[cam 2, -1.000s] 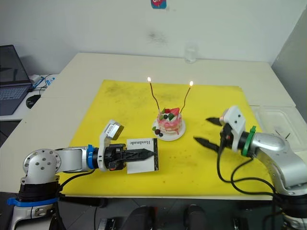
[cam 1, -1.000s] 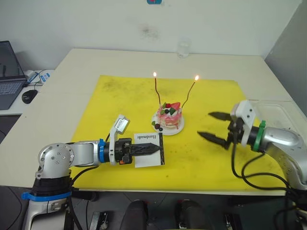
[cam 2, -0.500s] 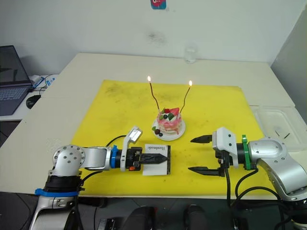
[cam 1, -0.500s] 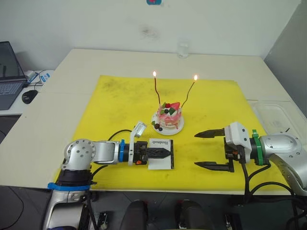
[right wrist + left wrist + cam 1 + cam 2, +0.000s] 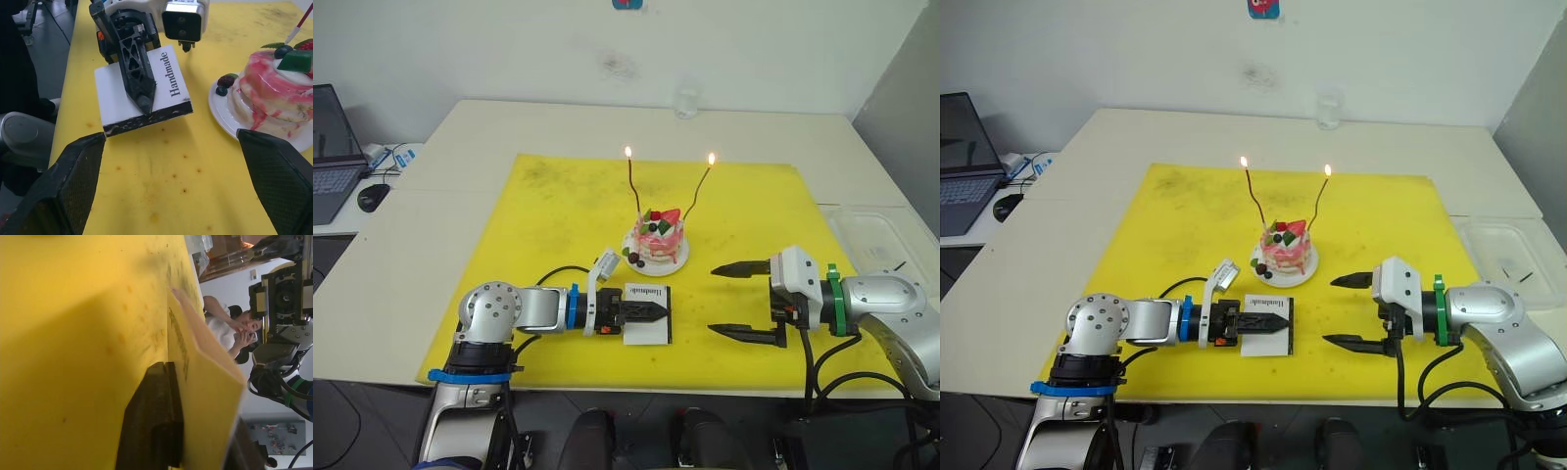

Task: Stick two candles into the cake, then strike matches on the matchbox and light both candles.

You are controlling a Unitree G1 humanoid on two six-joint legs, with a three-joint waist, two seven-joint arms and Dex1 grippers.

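Yellow mat on the bench: both candles burn in the cake at centre. Left pincer clamps the matchbox just near of it; right pincer gapes empty. Lighting looks done; next, release the box.

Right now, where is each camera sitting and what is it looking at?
Head eyes: up on the head, looking down at the cake, lit candles, both arms.
Left wrist: low along the left pincer, shut on the matchbox, facing the right arm.
Right wrist: between the right pincer, open fingers, facing the matchbox.
Shared: the matchbox, yellow mat.
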